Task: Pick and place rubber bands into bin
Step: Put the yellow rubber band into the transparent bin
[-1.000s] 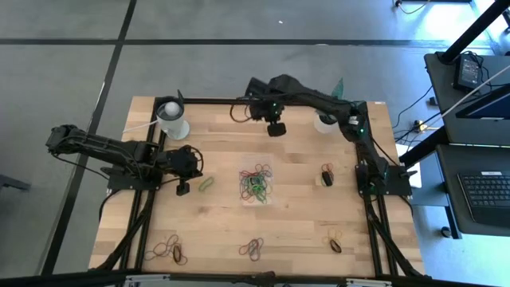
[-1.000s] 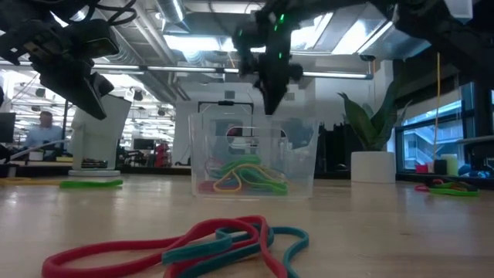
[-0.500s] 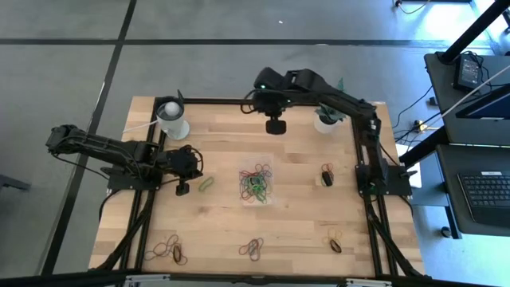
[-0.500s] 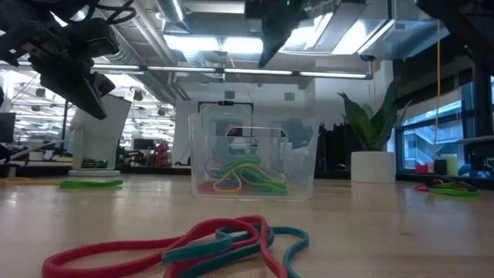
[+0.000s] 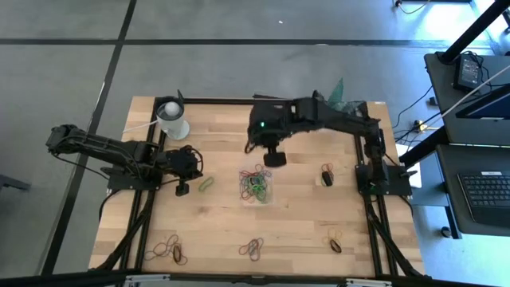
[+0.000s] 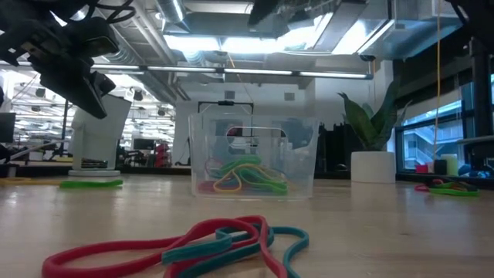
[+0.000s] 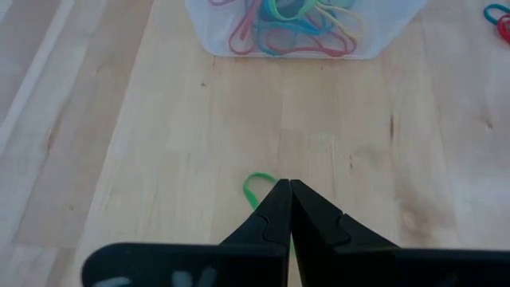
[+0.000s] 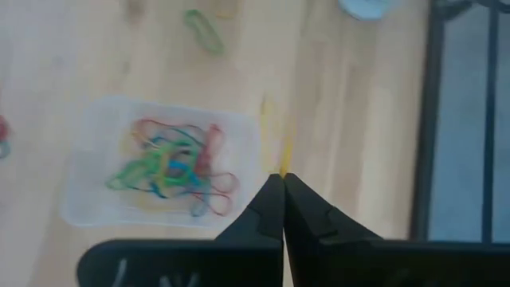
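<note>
- High view: your right pincer [image 5: 273, 158] hangs just behind the bin [image 5: 256, 182] at mid-counter [image 5: 303, 231]; your left pincer [image 5: 182, 189] sits beside a loose green band [image 5: 206, 183].
- Low view: the bin holds several rubber bands [image 6: 241, 176]; more lie near the camera.
- Left wrist view: fingers pressed together, holding nothing, tips at the green band.
- Right wrist view: fingers together, holding a yellow band.
- Judgement: you are carrying the yellow band; next, open over the bin.

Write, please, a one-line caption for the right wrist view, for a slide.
Shut right gripper above the table, beside the clear bin of tangled rubber bands; one green band lies loose.
</note>
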